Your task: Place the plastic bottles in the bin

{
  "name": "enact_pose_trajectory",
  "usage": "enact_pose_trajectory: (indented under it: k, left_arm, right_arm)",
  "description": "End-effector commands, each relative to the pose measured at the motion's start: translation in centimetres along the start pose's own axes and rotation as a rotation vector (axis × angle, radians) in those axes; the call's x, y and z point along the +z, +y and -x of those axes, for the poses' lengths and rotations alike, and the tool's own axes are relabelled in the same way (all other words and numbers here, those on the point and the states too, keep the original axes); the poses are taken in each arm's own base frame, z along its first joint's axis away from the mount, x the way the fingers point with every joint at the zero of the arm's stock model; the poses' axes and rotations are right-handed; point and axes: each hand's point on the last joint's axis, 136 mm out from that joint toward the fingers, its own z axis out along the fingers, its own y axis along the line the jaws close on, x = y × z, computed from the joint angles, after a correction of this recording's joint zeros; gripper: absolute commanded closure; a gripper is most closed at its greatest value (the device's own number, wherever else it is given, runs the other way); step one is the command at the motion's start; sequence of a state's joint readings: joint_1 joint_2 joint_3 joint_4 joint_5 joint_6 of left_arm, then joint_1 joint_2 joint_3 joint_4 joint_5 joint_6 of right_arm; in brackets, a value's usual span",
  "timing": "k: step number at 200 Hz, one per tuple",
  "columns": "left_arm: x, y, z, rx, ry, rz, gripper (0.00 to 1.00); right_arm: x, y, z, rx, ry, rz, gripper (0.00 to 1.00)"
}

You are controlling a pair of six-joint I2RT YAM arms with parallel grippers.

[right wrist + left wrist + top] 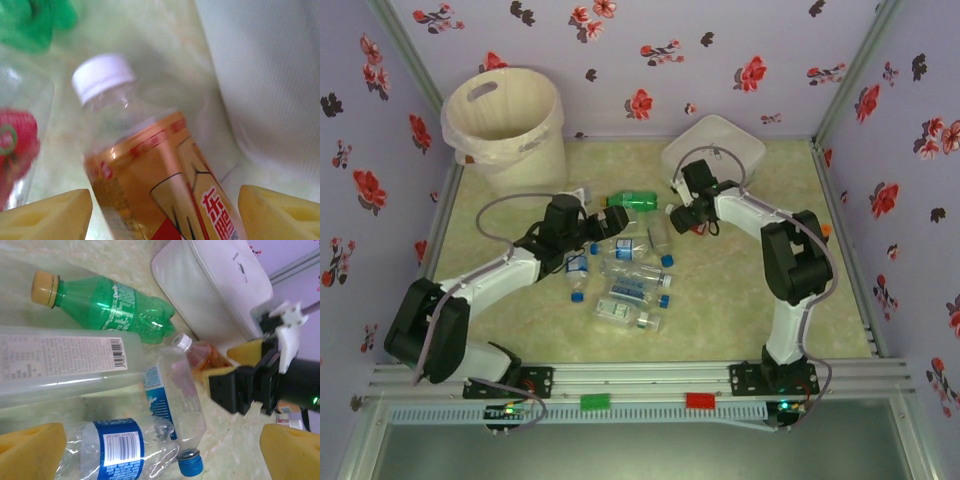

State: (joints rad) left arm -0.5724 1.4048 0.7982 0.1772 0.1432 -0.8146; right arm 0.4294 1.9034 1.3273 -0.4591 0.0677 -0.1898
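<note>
Several plastic bottles (630, 280) lie on the table between the arms, mostly clear with blue caps, plus a green one (638, 201). The cream-white bin (505, 120) stands at the far left corner. My right gripper (165, 215) is low beside the white box, its yellow pads close on either side of a gold-and-red-labelled bottle (150, 165) with a white cap, which lies on the table. My left gripper (160, 452) is wide open over a blue-labelled clear bottle (115, 447) and a blue-capped one (180, 400).
A flat white square box (713, 150) sits at the back right, right beside the gold-labelled bottle. In the left wrist view a long clear bottle with a barcode label (65, 365) lies beside the green bottle (110, 305). Flowered walls enclose the table.
</note>
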Motion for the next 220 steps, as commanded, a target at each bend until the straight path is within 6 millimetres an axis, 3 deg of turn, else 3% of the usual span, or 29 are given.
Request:
enact_pose_trajectory:
  k: [1, 43, 84, 122, 159, 180, 220]
  left_arm:
    - [0.5, -2.1, 1.0, 0.007, -0.017, -0.061, 0.0]
    - [2.0, -1.8, 0.6, -0.012, -0.005, -0.056, 0.0]
    - [2.7, -3.1, 0.7, -0.021, 0.008, -0.099, 0.0]
    - [2.6, -2.9, 0.4, 0.005, 0.04, -0.072, 0.0]
    - [2.1, -3.2, 1.0, 0.032, 0.007, -0.076, 0.0]
    - [2.5, -3.4, 0.8, -0.003, 0.013, -0.087, 0.0]
    - [4.4, -3.5, 0.9, -0.002, 0.022, -0.086, 0.0]
  right_arm:
    - [-1.1, 0.2, -1.9, 0.052, 0.038, 0.008, 0.22]
    - [-1.8, -0.2, -2.2, 0.062, 0.013, -0.032, 0.17]
    - [-0.2, -0.7, -3.3, 0.081, 0.07, -0.082, 0.16]
    - [1.3, -0.8, -4.3, 0.073, 0.109, -0.093, 0.16]
    - [1.6, -0.4, -4.1, 0.054, 0.119, -0.07, 0.21]
    - [1.5, -0.4, -3.9, 0.051, 0.115, -0.067, 0.29]
    - [-0.8, -0.4, -2.5, 0.064, 0.052, -0.052, 0.4]
